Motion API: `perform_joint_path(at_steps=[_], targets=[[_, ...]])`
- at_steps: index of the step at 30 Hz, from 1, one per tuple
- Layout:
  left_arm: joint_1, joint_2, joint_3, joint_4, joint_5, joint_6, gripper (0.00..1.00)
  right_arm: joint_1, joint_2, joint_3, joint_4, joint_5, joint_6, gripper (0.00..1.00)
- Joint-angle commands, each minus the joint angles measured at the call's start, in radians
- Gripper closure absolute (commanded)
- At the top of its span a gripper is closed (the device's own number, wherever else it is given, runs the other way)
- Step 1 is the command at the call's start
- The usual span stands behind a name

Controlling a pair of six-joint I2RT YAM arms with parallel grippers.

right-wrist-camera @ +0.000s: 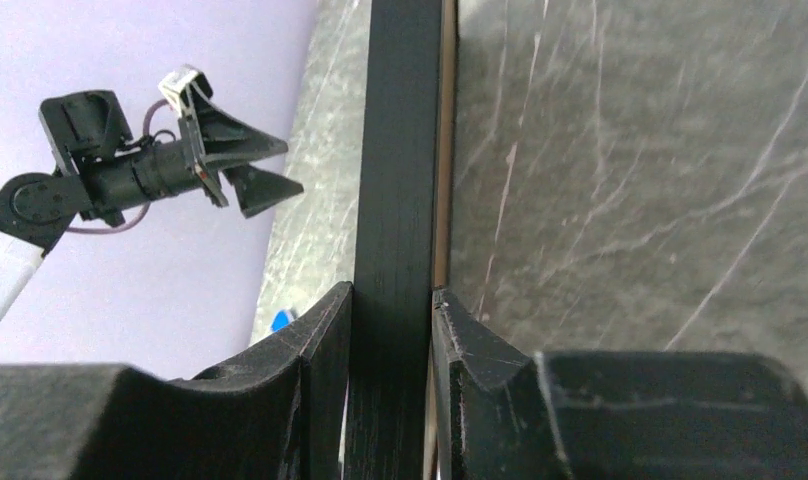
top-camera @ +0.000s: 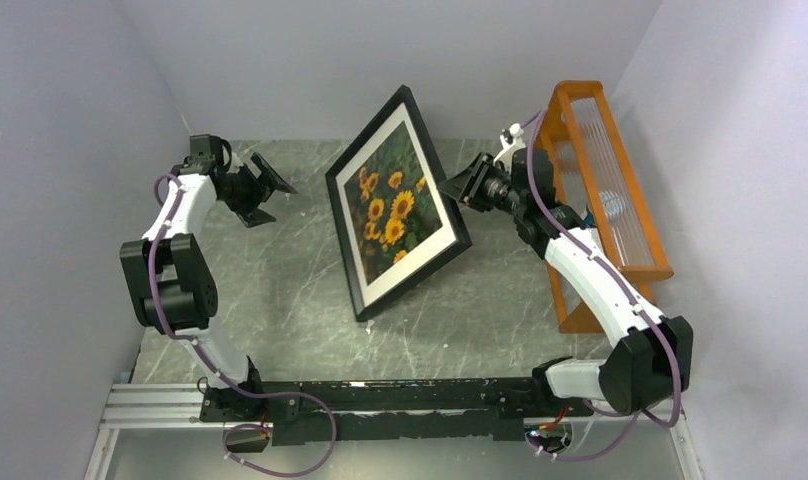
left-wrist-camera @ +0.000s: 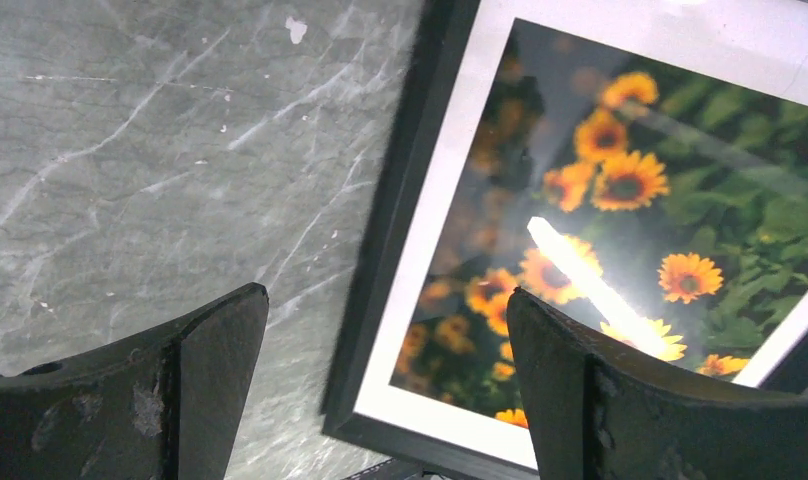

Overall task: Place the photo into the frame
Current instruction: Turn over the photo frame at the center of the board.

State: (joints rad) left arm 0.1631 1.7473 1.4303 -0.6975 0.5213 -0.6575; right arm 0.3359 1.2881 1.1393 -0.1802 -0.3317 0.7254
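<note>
The right gripper [top-camera: 452,186] has its two fingers pinched partway shut on the black edge of the frame [top-camera: 347,245]. The wrist view shows a pad pressed against each face of that edge, with nothing else in its grasp. From that grip the frame stretches away from the fingertips at a slant, one corner pointing back toward the arm bases. It looks tipped up on the held side rather than lying flat on the grey marbled table [top-camera: 280,290]. The photo [top-camera: 390,205] of sunflowers sits inside the frame, bordered by a white mat [left-wrist-camera: 440,200], and a streak of glare runs across it. On the frame's far side from the right gripper, the left gripper [top-camera: 277,202] hangs with its jaws spread wide and empty — near the frame but not touching it. An orange rack [top-camera: 568,300] stands just behind the right gripper's wrist.
</note>
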Motion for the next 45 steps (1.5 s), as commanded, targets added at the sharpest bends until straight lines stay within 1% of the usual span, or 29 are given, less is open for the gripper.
perform_joint_path(at_steps=[1,6,11,16,22,26,29,33,38,39,42,43,45], targets=[[0.002,0.032,0.026,-0.008,-0.017,0.044,0.06,0.023,0.005,-0.106,0.189,-0.136,0.130,1.00],[0.002,0.089,0.082,0.021,0.023,0.062,0.06,0.024,0.009,-0.254,0.333,-0.165,0.201,1.00],[0.001,0.153,0.145,0.083,0.029,0.077,0.06,0.025,0.048,-0.366,0.433,-0.209,0.204,1.00],[0.003,0.234,0.236,0.101,0.021,0.095,0.06,0.030,0.109,-0.459,0.520,-0.217,0.215,1.00],[0.001,0.339,0.351,0.190,0.125,0.112,0.07,0.031,0.191,-0.493,0.557,-0.221,0.143,1.00],[-0.013,0.396,0.399,0.296,0.116,0.123,0.07,0.031,0.257,-0.489,0.556,-0.238,0.064,1.00],[-0.024,0.460,0.459,0.348,0.112,0.127,0.07,0.023,0.308,-0.437,0.495,-0.254,0.001,1.00],[-0.046,0.576,0.574,0.398,0.098,0.135,0.06,0.023,0.391,-0.323,0.318,-0.230,-0.104,1.00],[-0.063,0.715,0.764,0.367,-0.008,0.184,0.06,0.020,0.416,-0.230,0.124,-0.126,-0.173,1.00],[-0.063,0.739,0.792,0.371,-0.012,0.181,0.06,0.020,0.415,-0.215,0.084,-0.099,-0.182,0.99],[-0.063,0.792,0.841,0.407,-0.011,0.183,0.06,0.021,0.396,-0.177,-0.009,-0.027,-0.213,0.81],[-0.063,0.802,0.842,0.430,-0.010,0.181,0.06,0.021,0.381,-0.170,-0.030,-0.015,-0.231,0.77],[-0.063,0.810,0.822,0.497,-0.002,0.172,0.06,0.028,0.338,-0.165,-0.055,-0.024,-0.279,0.73]])
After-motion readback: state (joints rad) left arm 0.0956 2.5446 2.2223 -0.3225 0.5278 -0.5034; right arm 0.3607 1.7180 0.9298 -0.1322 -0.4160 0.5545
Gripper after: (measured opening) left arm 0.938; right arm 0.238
